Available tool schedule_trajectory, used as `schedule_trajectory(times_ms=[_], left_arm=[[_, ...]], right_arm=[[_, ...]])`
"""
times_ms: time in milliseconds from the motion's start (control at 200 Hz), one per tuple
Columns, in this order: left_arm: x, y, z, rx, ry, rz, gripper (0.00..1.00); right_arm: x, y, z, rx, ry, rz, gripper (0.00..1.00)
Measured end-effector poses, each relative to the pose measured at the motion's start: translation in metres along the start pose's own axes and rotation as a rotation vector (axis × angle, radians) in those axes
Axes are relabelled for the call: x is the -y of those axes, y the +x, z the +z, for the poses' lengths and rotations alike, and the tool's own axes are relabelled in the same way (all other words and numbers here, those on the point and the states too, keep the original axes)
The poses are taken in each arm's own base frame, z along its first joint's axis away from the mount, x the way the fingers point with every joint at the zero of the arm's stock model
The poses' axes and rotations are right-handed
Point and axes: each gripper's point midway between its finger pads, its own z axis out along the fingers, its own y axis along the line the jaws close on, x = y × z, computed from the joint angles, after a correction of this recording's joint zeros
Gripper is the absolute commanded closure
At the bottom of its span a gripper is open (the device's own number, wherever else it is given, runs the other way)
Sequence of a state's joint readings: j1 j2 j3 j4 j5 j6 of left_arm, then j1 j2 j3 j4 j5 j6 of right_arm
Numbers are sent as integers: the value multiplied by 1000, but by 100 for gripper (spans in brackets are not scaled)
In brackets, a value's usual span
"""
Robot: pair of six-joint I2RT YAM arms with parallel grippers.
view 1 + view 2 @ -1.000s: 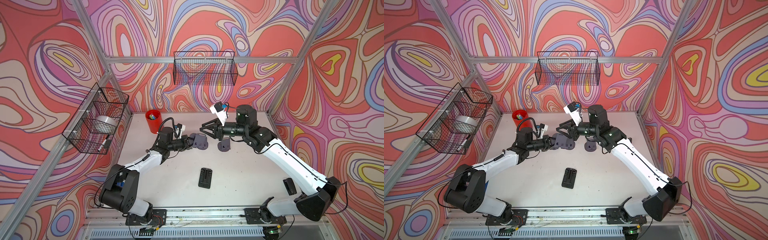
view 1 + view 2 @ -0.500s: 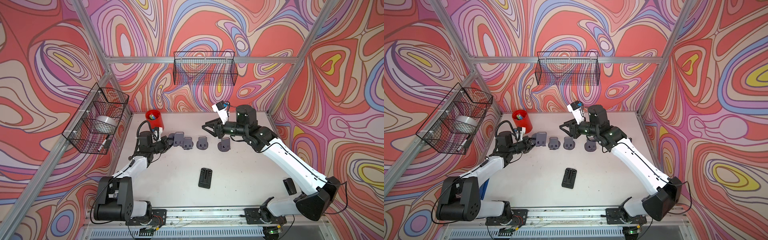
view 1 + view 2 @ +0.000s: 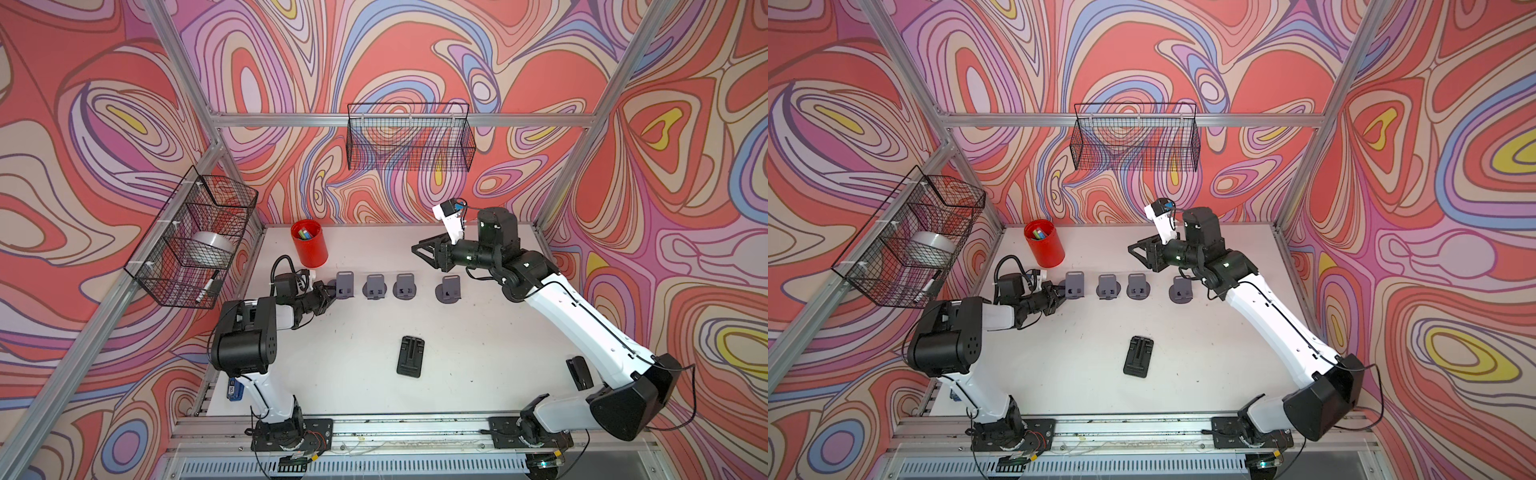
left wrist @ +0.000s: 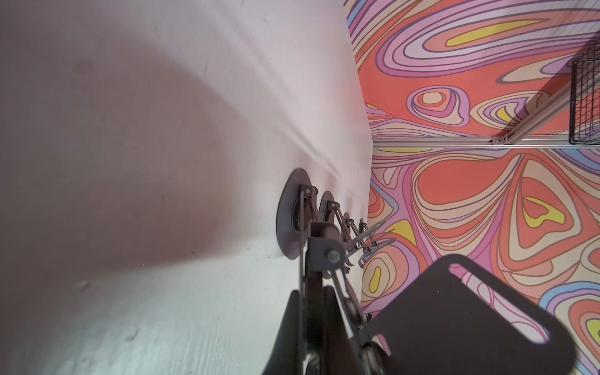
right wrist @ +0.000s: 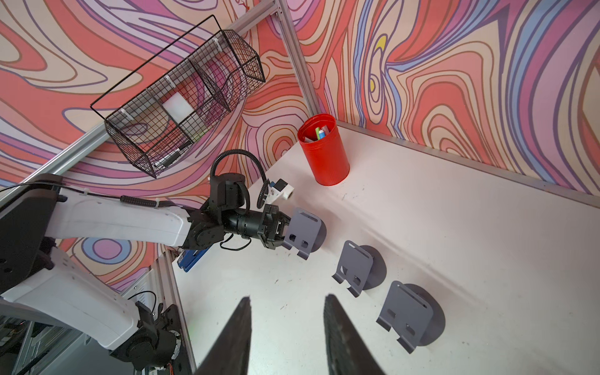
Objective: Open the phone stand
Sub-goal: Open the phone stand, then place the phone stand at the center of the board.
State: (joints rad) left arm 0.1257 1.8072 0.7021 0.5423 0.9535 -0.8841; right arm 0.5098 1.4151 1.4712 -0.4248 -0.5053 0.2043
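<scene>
now that your left arm has swung out from the middle of the worktop (image 3: 478,332), the grey stand (image 3: 345,284) it carried sits at the left end of the row, near the red cup (image 3: 309,249), with three other stands (image 3: 404,285) lined up beside it. the left gripper (image 3: 328,296) is still pinched tight on that stand's side edge, so it is placed but not let go. your right gripper (image 3: 420,252) hangs behind the row, jaws partly apart and holding nothing. by the look of it the grey stand is open and only the release is left.

its round base lies flat on the worktop. its plate rises from the front lip and leans toward the rear wall, so the long axis runs up and back, and the face looks toward the arm bases. a black stand (image 3: 410,356) lies flat and folded nearer those bases, its long axis roughly front to back. it is probably the next one to open.
</scene>
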Motion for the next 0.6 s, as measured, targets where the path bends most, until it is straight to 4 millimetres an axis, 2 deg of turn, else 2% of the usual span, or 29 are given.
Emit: schedule_trajectory(times_ms=[286,596], left_arm=[[9,-19,4,0,-34,104,100],[-17,-17,13,-44,-100,77,100]], right_arm=[[6,6,5,-20,1,14,61],[8,10,9,-33,-2,24,61]])
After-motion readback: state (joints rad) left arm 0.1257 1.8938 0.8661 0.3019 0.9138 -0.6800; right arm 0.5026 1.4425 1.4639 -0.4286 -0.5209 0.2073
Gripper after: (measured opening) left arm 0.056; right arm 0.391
